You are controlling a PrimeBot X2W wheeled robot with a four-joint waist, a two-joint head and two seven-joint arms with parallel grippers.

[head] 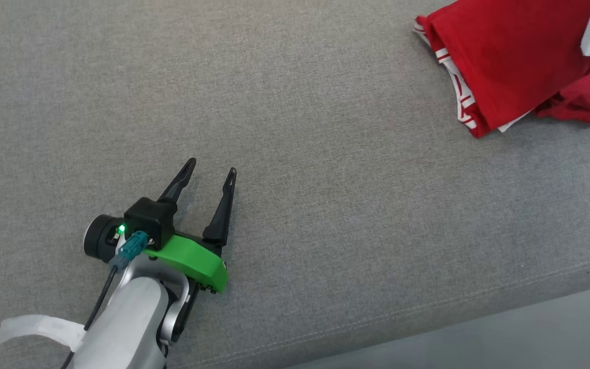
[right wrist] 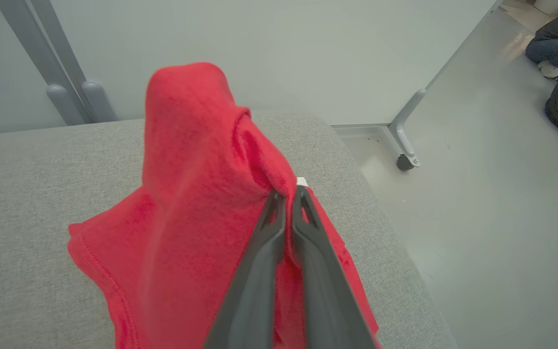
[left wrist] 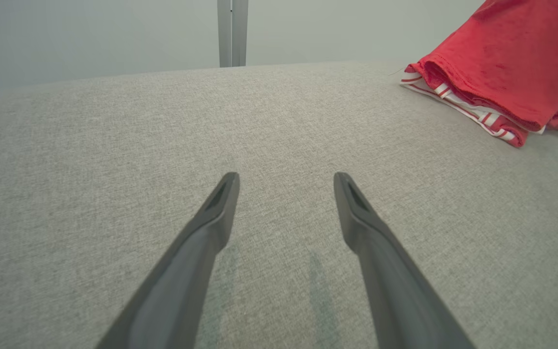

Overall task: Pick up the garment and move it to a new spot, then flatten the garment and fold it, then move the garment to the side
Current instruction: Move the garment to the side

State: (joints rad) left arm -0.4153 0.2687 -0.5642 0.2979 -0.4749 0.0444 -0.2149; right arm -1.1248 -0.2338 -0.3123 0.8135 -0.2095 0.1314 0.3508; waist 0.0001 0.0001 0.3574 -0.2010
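Coarse-woven grey upholstery forms the work surface, with smooth pale floor at lower right. The soft red garment, stripe-edged, is bunched at upper right and pinched by the right gripper. The left gripper, at lower left, has its fingers spread.

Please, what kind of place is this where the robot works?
Probably an indoor test room, not a home: a grey fabric cushion as work surface, a plain partition panel on a wheeled foot, and a smooth floor.
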